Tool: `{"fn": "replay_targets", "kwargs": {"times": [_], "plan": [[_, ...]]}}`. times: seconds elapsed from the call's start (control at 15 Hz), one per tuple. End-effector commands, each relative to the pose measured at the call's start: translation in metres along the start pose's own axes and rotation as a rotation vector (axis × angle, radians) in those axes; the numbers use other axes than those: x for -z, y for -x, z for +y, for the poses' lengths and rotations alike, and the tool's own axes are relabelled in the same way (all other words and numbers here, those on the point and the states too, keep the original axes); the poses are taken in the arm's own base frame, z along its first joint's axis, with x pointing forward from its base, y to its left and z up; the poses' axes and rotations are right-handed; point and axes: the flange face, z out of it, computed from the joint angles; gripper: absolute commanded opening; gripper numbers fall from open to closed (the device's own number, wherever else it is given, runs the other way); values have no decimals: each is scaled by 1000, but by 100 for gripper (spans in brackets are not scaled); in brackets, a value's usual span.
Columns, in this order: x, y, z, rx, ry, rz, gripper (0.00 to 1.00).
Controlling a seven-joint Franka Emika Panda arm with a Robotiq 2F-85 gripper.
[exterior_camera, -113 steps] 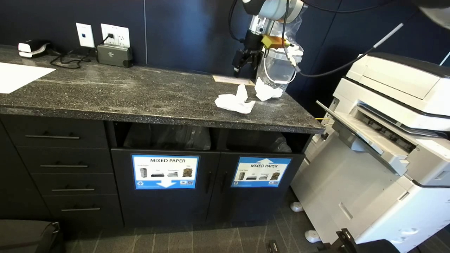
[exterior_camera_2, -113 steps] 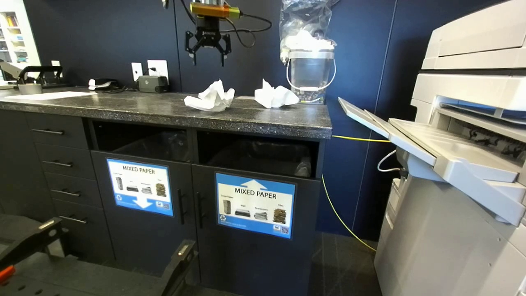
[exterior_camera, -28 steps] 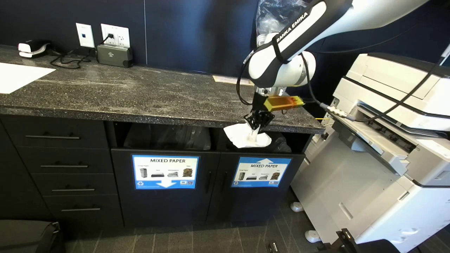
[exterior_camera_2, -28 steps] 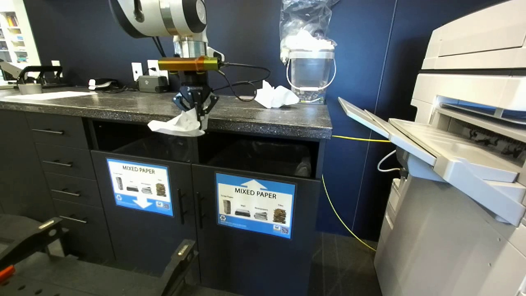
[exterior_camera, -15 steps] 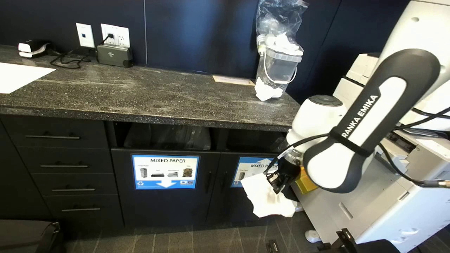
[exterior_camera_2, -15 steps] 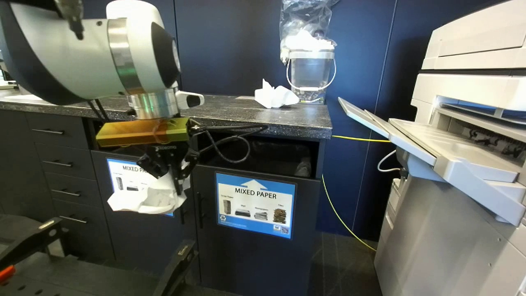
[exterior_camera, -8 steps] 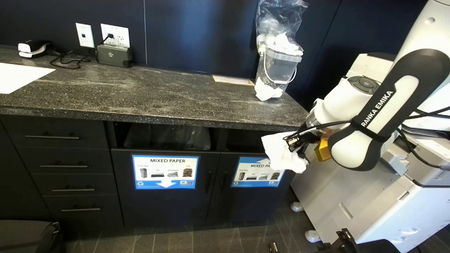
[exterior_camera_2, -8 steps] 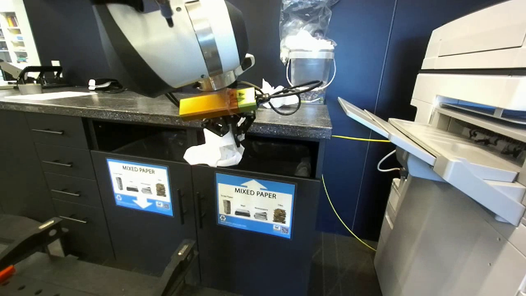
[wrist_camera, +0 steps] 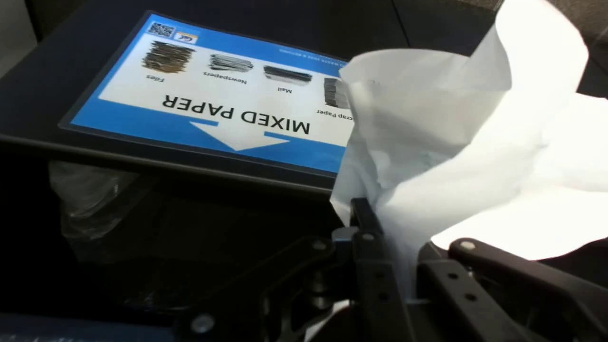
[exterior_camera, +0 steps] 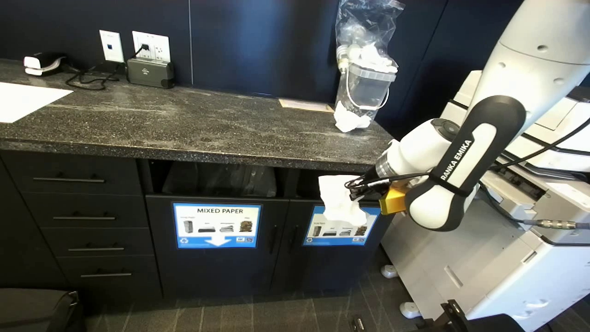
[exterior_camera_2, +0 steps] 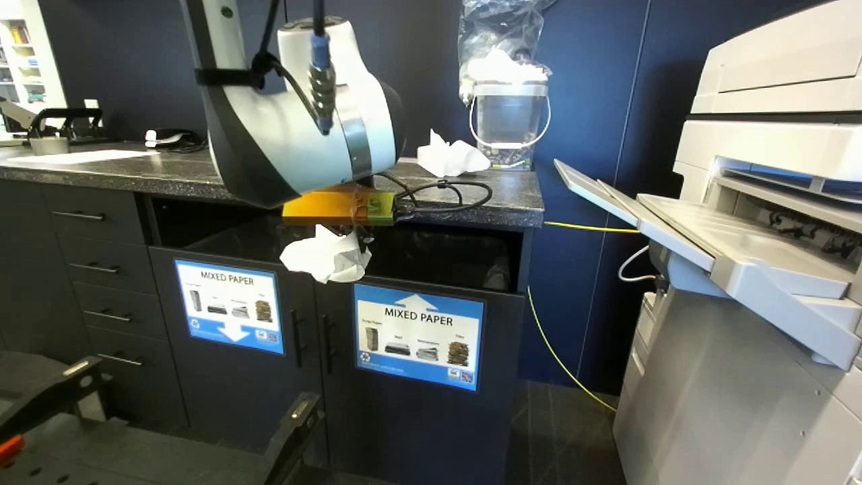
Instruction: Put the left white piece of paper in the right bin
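1. white paper [exterior_camera_2: 326, 257] just shifted left in both exterior views; near mid-frame, overlapping the cabinet front, not in the right bin [exterior_camera_2: 441, 250] yet.
2. end effector [wrist_camera: 394, 228] narrow, holding white paper.
3. my read: carry unfinished; probably needs inward travel before release.

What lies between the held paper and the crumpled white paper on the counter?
The counter's front edge, as an exterior view shows: held paper below, crumpled counter paper above.

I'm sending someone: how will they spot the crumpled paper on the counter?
On the dark counter, near the printer, stands a clear bucket. Beside it lies crumpled white paper, not flat like the white sheet nor in the claw like the other piece.
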Motion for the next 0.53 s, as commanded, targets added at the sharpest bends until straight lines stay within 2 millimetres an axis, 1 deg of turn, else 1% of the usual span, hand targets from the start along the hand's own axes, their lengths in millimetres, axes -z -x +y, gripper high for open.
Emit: {"fn": "replay_targets", "kwargs": {"times": [0.0,0.07,0.47], "plan": [[-29,-12,14,-56,-34,44,1],[-35,-13,20,-66,-30,48,1],[-72,-32,53,-99,6,88,1]]}}
